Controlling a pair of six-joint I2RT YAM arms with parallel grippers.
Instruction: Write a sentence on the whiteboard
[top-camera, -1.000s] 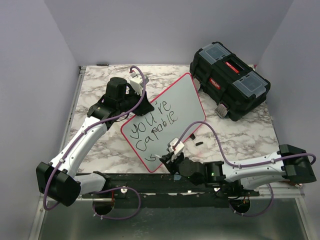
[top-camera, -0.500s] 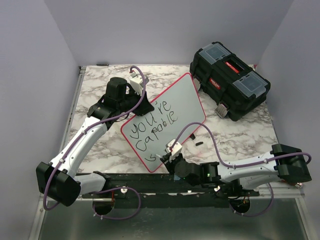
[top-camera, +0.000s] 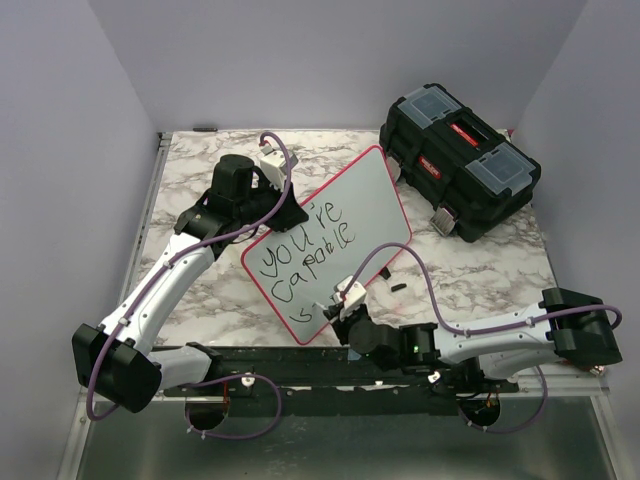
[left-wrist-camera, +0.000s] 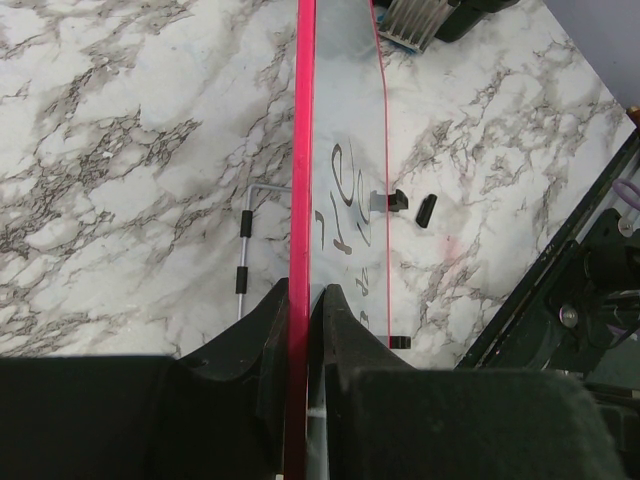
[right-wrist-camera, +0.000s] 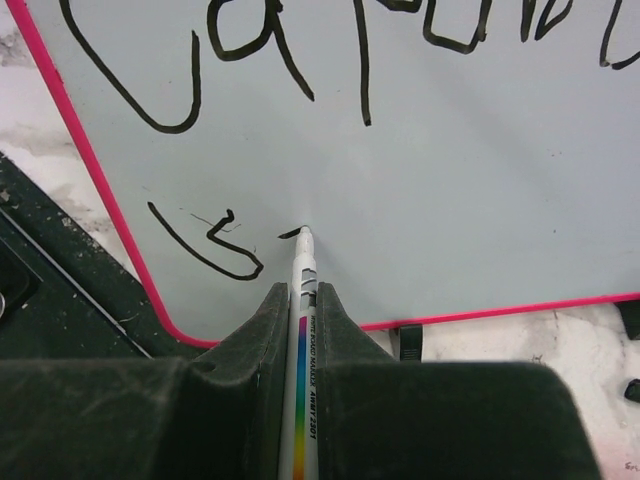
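Observation:
The whiteboard (top-camera: 360, 205), white with a thin red-pink rim, lies tilted across the marble table. My left gripper (top-camera: 288, 208) is shut on its far-left edge; in the left wrist view the rim (left-wrist-camera: 303, 150) runs straight out from between the jaws. The sentence (top-camera: 305, 252) reads "you're capable" in black, with an "s" started below (right-wrist-camera: 205, 245). My right gripper (right-wrist-camera: 303, 292) is shut on a white marker (right-wrist-camera: 303, 340) with a rainbow stripe. The marker's tip touches the board just right of the "s", at the end of a short black stroke (right-wrist-camera: 292, 233).
A black toolbox (top-camera: 458, 160) stands at the back right, next to the board's far corner. Small black clips (left-wrist-camera: 426, 208) lie on the marble (top-camera: 480, 275) beside the board. A thin metal rod (left-wrist-camera: 242, 265) lies left of the board. The black rail (top-camera: 300, 365) runs along the near edge.
The right arm has moved only slightly, and the marker has begun a new stroke after the "s". The left arm and the board have not moved.

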